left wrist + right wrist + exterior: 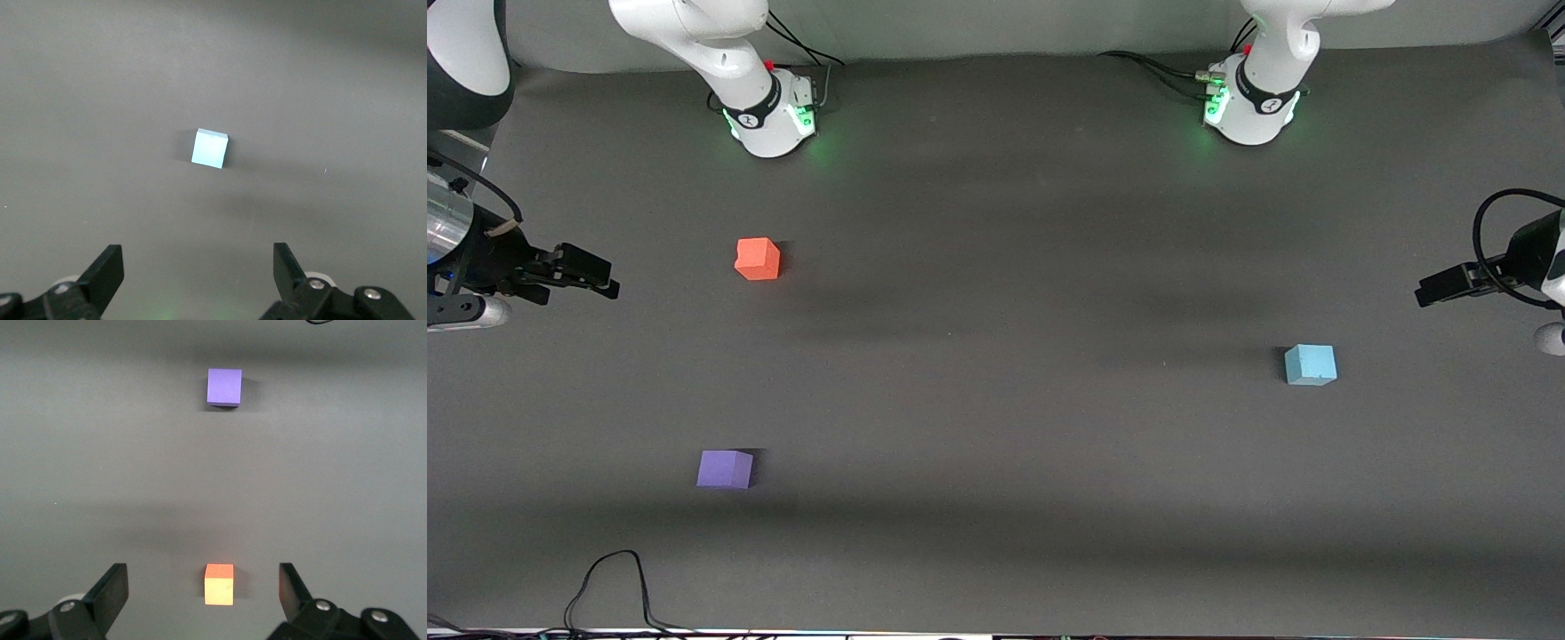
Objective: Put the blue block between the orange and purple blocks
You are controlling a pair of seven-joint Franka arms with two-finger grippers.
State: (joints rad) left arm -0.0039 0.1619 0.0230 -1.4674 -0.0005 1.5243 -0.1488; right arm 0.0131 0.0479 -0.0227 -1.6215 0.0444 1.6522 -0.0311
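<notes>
The blue block [1310, 364] sits alone on the dark bench [996, 427], toward the left arm's end, with bare surface all around it. The orange block [758, 259] and the purple block [725, 468] both lie toward the right arm's end of the bench, well apart from the blue one. The purple block is nearer to the front camera than the orange one, and the two are well apart from each other, with open bench between them.

The left claw [1440, 289] hangs in the air at the left arm's end of the bench, holding nothing. In the left wrist view its two fingers [107, 273] stand wide apart, and the blue block [209, 148] shows on the bench between their lines, untouched.

The right claw [596, 277] hangs in the air at the right arm's end, also empty. In the right wrist view its fingers [110, 593] are spread wide (much as the left one's are), with the orange block [219, 584] lying on the bench between them in that picture and the purple block [224, 387] farther off in the same line.

All three blocks rest flat on the bench, none touching another or a claw.
</notes>
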